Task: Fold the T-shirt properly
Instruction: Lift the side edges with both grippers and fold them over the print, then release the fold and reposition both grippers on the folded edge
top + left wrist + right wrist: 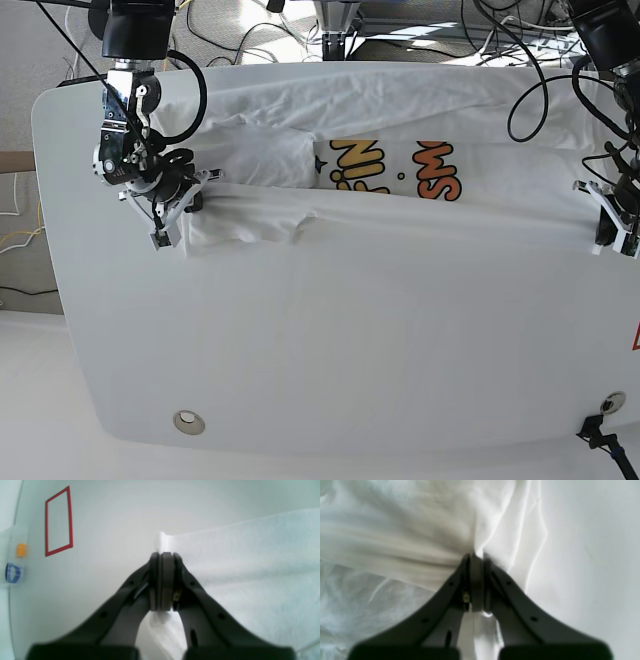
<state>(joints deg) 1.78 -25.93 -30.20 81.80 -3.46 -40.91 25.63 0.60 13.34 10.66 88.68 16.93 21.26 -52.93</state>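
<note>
The white T-shirt (400, 110) lies spread across the far half of the table, with its near edge folded back. Orange and yellow print letters (395, 168) show in the gap. My right gripper (168, 226), on the left of the base view, is shut on the shirt's left edge. In the right wrist view its jaws (476, 557) pinch creased white cloth (395, 530). My left gripper (604, 228), at the right of the base view, is shut on the shirt's right edge. In the left wrist view it (163, 555) pinches a fold of the cloth (250, 555).
The white table (350, 350) has a round hole (187, 422) near its front left edge. A red tape rectangle (58, 521) is on the table on the near side of the left gripper. Cables (400, 25) hang behind the table's far edge.
</note>
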